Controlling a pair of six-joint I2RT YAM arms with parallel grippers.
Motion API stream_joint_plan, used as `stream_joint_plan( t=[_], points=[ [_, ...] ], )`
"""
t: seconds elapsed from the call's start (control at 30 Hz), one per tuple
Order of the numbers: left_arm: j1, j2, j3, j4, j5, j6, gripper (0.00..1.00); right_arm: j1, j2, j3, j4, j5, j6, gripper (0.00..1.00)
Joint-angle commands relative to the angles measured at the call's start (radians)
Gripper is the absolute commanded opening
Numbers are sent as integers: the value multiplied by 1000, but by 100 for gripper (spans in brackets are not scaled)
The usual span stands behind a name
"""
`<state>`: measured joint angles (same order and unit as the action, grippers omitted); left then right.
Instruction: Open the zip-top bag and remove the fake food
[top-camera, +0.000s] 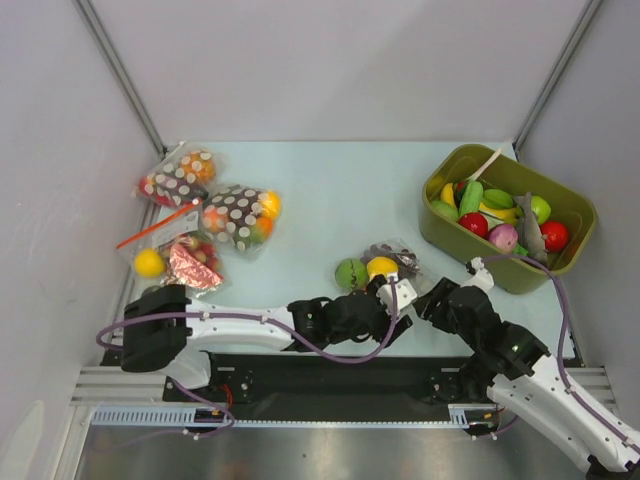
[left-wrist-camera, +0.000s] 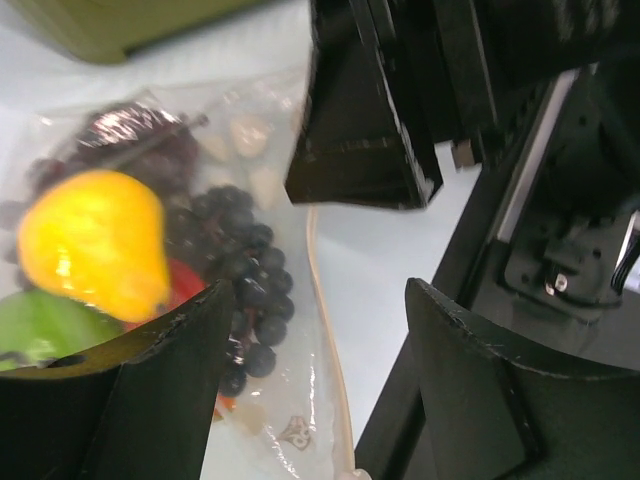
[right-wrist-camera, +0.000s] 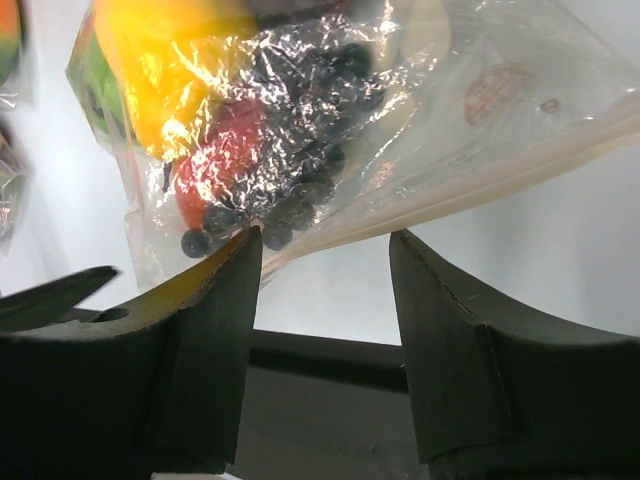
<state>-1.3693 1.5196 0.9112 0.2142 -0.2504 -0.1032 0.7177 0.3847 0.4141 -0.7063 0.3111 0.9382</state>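
The zip-top bag (top-camera: 385, 262) lies at the table's near middle, clear and crinkly. Inside it are a green round fruit (top-camera: 350, 272), a yellow pear (top-camera: 381, 266), a dark grape bunch (left-wrist-camera: 235, 270) and a small red piece (right-wrist-camera: 205, 175). My left gripper (top-camera: 393, 291) is open at the bag's near edge. In the left wrist view the bag's zip edge (left-wrist-camera: 330, 330) runs between the open fingers (left-wrist-camera: 320, 290). My right gripper (top-camera: 432, 296) is open just right of the bag. In the right wrist view its fingertips (right-wrist-camera: 325, 240) sit just under the bag's edge (right-wrist-camera: 450, 190).
An olive bin (top-camera: 440, 235) of toy fruit and vegetables stands at the right. Two dark white-dotted bags (top-camera: 237, 215) and a bag with a red zip strip (top-camera: 170, 250) lie at the left. The two grippers are close together at the table's near edge.
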Motion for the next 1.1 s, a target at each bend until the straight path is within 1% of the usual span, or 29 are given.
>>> stream_joint_plan(
  t=[0.0,0.17,0.3,0.47,0.57,0.6,0.67,0.7,0.77,0.8,0.87,0.9,1.07],
  points=[
    [-1,34,57,-29,80,23,74,5,-30,46,-41,68,37,59],
    [6,85,101,-71,97,51,74,5,-73,48,-53,117,57,60],
    [13,135,133,-88,112,54,75,6,-69,64,-51,128,48,60],
    [27,223,195,-122,129,53,70,5,-69,84,-52,144,39,60],
    [39,251,212,-147,122,48,62,5,-69,95,-47,157,28,60],
    [44,260,212,-154,120,43,57,5,-70,98,-42,163,27,60],
    [56,264,207,-159,108,40,50,5,-66,107,-38,167,19,61],
    [62,267,204,-162,106,37,42,5,-63,110,-35,174,17,61],
    [79,264,192,-162,111,30,32,3,-58,112,-33,177,10,61],
    [85,263,186,-159,112,20,21,3,-52,114,-24,178,8,61],
    [102,243,163,-147,103,13,10,3,-44,112,-15,178,5,61],
    [108,237,155,-144,91,-1,1,5,-37,112,-10,177,7,61],
    [151,156,94,-131,5,-53,0,5,-23,115,-1,157,8,61]
  ],
)
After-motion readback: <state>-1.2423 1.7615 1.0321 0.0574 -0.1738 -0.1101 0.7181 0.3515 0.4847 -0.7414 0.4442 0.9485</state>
